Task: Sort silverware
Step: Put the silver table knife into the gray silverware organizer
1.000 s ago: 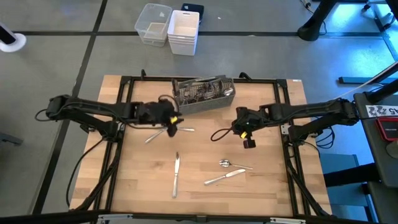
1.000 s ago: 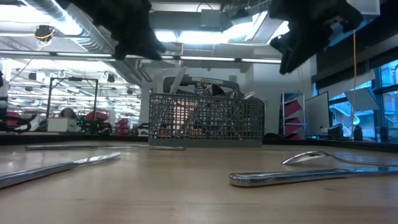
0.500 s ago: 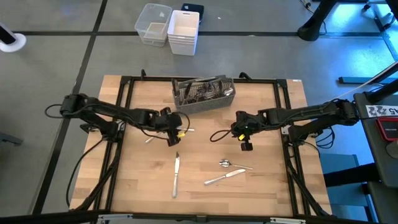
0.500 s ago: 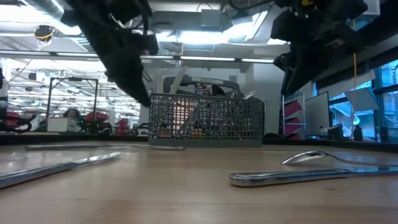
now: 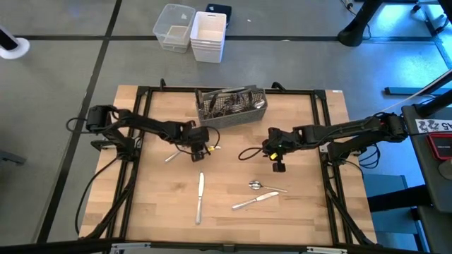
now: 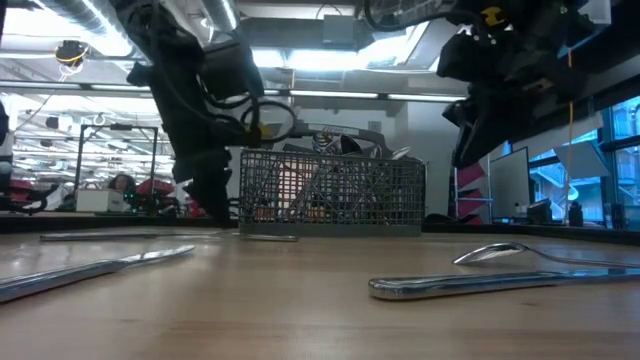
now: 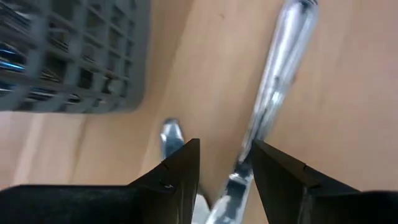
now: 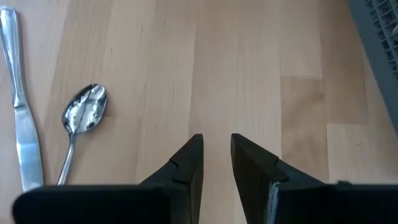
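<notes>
Spread left pincer [image 5: 198, 154] hovers low over silverware [image 5: 200, 198] on wooden table [image 5: 304, 212].

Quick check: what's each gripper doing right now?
Left gripper: open, straddling a knife on the table, not yet gripping.
Right gripper: open, empty.

A grey tiled floor [image 5: 63, 70] surrounds the light wooden table [image 5: 162, 212], with two pale plastic bins [image 5: 192, 30] set on it beyond the far edge. Across the table, bright ceiling strip lights [image 6: 60, 45] hang over what may be workshop benches [image 6: 110, 200], with blue-lit windows [image 6: 610, 150] to one side.
</notes>
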Action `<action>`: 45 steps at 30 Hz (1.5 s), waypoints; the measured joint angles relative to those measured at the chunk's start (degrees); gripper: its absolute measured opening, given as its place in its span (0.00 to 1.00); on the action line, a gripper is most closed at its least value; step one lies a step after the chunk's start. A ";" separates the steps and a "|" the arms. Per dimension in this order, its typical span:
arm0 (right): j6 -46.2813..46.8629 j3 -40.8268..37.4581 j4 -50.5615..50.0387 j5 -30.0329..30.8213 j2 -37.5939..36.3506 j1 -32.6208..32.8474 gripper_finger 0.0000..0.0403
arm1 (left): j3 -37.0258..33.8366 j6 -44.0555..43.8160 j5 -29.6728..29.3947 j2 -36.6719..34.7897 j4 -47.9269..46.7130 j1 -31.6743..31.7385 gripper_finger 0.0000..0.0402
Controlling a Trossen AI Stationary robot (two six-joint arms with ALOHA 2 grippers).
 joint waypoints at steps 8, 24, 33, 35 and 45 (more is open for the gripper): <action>0.07 -0.04 -0.02 0.00 0.00 -0.02 0.21 | 0.05 0.94 4.68 0.01 -4.51 1.44 0.34; 0.07 -0.04 0.24 0.02 0.00 0.00 0.21 | 0.38 0.83 5.28 3.87 -5.06 1.38 0.23; 0.04 -0.04 0.28 0.02 0.00 -0.02 0.21 | 0.23 1.00 4.49 3.68 -5.07 0.11 0.09; 0.04 -0.04 0.30 0.02 0.00 -0.02 0.21 | 0.19 0.81 4.36 3.23 -4.78 -0.27 0.09; -0.31 -0.02 0.33 0.02 0.00 -0.02 0.21 | 1.56 -1.88 5.50 0.90 -5.17 -1.34 0.06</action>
